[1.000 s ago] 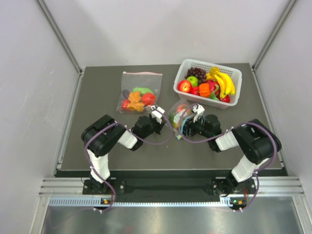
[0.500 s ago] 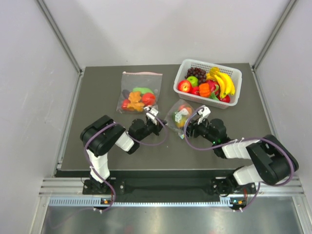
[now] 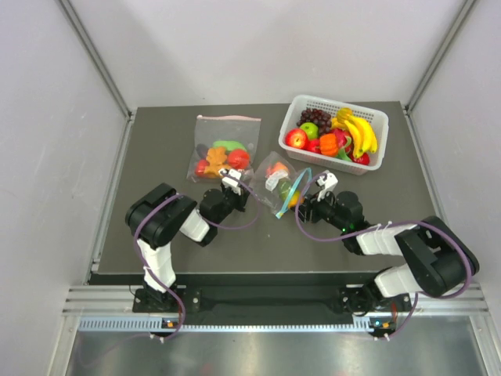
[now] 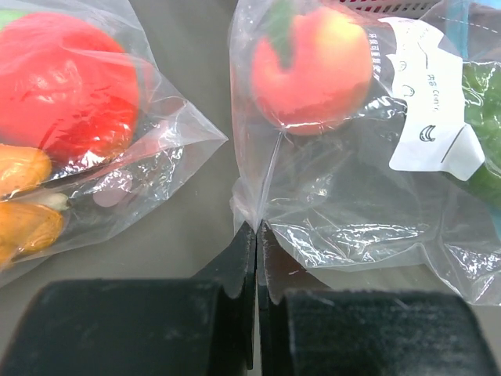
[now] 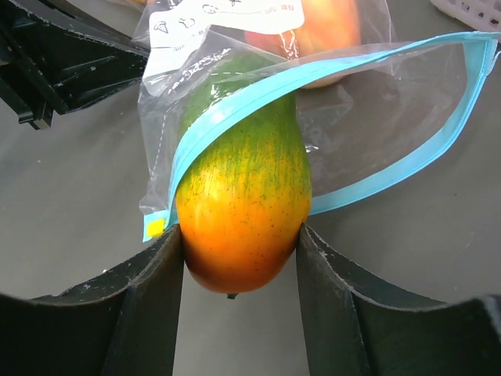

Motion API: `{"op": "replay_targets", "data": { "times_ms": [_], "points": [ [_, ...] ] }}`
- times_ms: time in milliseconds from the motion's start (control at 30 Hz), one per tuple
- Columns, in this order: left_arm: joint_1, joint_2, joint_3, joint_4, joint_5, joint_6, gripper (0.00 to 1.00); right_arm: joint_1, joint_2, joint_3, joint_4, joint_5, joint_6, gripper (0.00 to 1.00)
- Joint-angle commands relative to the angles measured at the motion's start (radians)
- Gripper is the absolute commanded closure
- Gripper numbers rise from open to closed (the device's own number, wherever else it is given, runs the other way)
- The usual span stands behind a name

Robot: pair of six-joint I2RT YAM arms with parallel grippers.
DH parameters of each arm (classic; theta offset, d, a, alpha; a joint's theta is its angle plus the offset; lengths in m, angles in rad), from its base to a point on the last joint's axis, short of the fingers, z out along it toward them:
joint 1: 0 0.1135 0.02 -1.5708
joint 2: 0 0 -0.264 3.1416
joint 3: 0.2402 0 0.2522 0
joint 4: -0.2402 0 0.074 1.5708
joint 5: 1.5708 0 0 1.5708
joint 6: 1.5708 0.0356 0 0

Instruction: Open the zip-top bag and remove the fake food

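Note:
The zip-top bag lies mid-table with its teal-blue zip strip open in a loop. My left gripper is shut on the bag's closed bottom edge, jaws pressed together. A peach-red piece and a green piece show inside the bag. My right gripper is shut on an orange-green fruit piece. That piece pokes halfway out through the open zip strip, with a finger on each side.
A larger clear bag with a pink-red strip lies just left of the small bag, touching the left gripper's side. A white basket of fruit stands at the back right. Grey walls close in the table.
The left gripper has drawn the bag's bottom back and to the left. The right gripper has risen a little. The teal mouth has opened, and the orange-green piece now sticks out of it.

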Motion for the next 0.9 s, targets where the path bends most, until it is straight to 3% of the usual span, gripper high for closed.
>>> {"op": "replay_targets", "data": {
  "times_ms": [0, 133, 700, 867],
  "points": [
    [-0.002, -0.009, -0.009, 0.054, -0.035, -0.001, 1.0, 0.005, -0.035, -0.001, 0.001, 0.024, 0.007, 0.63],
    [-0.002, -0.01, -0.029, 0.075, -0.068, -0.002, 1.0, 0.003, -0.067, -0.01, -0.022, 0.1, 0.021, 0.63],
    [0.05, -0.039, -0.109, 0.158, -0.06, -0.013, 1.0, 0.003, -0.335, -0.125, -0.082, 0.151, 0.071, 0.63],
    [0.061, -0.035, -0.119, 0.176, -0.032, -0.019, 1.0, 0.003, -0.375, -0.055, -0.12, 0.202, 0.039, 0.62]
  ]
}}
